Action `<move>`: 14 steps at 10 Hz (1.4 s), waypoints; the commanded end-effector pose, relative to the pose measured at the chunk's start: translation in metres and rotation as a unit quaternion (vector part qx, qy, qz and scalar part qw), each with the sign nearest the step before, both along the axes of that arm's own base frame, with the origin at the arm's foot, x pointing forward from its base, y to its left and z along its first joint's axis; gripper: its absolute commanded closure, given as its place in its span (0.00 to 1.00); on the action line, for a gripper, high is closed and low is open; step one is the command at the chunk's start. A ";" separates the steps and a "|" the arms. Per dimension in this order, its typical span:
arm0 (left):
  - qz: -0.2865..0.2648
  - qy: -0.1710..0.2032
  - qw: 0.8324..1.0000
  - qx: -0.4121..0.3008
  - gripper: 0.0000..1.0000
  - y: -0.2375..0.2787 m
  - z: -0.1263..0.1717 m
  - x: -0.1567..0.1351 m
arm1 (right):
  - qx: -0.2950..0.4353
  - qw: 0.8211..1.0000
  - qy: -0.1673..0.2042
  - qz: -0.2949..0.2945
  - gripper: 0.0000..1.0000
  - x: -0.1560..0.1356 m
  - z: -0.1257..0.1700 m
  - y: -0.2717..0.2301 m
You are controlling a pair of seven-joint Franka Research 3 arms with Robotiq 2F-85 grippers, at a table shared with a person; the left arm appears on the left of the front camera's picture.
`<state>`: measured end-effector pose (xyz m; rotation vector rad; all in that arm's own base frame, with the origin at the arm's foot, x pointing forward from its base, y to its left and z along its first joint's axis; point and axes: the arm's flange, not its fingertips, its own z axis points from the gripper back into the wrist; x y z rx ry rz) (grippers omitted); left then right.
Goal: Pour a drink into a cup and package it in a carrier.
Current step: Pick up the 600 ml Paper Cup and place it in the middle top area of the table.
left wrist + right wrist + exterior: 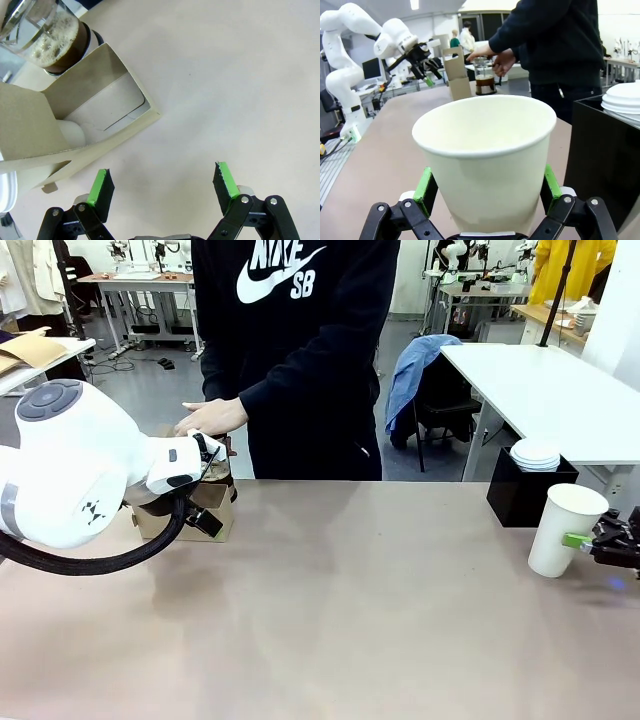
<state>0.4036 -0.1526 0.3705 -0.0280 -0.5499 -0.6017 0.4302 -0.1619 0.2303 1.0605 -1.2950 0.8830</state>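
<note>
Nearest: right gripper (487,187) has its jaws spread to their widest, green pads on either side of the cup (565,528). Cannot tell whether the pads press the wall; cup stands on the table (350,600), not lifted. Cup is upright, open-topped, no lid, and its inside looks dry and empty. Just behind the cup is a black box (525,495), open at the top, with a stack of lids (536,453) rising above its rim. Well apart from the cup, across the table toward the robot's left, the left gripper (162,182) hangs wide open over bare table and holds nothing. The carrier (95,105) lies just beside its left pad. The carrier is cardboard and open on the side facing the wrist camera. There is a pale rounded shape inside it that I cannot identify. Farther from the cup than the carrier, touching or just behind it, is a glass press (484,77) holding the drink (484,85), dark with foam on top. The person's hand (212,417) rests on the press. Judgement: the task is at its start. No drink is in the cup, and all that shows of it sits in the press. Left to do: pour, fit a lid, set the cup into a carrier hole.
</note>
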 end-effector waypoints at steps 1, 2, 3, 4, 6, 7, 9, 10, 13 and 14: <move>0.000 0.000 1.000 -0.001 0.00 0.001 0.000 0.000 | 0.009 1.000 0.017 0.003 0.00 0.010 -0.002 0.009; 0.000 0.000 1.000 -0.001 0.00 0.001 0.000 0.000 | 0.009 1.000 0.019 0.004 0.00 0.012 -0.005 0.011; 0.000 0.000 1.000 -0.001 0.00 0.001 0.000 0.000 | 0.010 1.000 0.017 0.009 0.00 0.014 -0.007 0.011; 0.000 0.000 1.000 -0.001 0.00 0.001 0.000 0.000 | 0.010 1.000 0.025 0.012 0.20 0.012 -0.009 0.008; 0.000 0.000 1.000 -0.001 0.00 0.001 0.000 0.000 | 0.004 1.000 0.011 0.014 0.20 0.004 -0.011 0.011; 0.000 0.000 1.000 -0.001 0.00 0.001 0.000 0.000 | 0.004 1.000 0.011 0.014 0.20 0.004 -0.011 0.011; 0.000 0.000 1.000 -0.001 0.00 0.001 0.000 0.000 | 0.000 1.000 0.012 0.013 0.19 0.004 -0.012 0.007; 0.000 0.000 1.000 -0.001 0.00 0.001 0.000 0.000 | -0.002 1.000 0.010 -0.014 0.19 -0.001 0.007 0.025; 0.000 0.000 1.000 -0.001 0.00 0.001 0.000 0.000 | -0.002 0.997 0.004 -0.080 0.19 -0.002 0.060 0.076; 0.000 0.000 1.000 -0.001 0.00 0.001 0.000 0.000 | -0.002 0.996 0.010 -0.087 0.19 0.004 0.070 0.090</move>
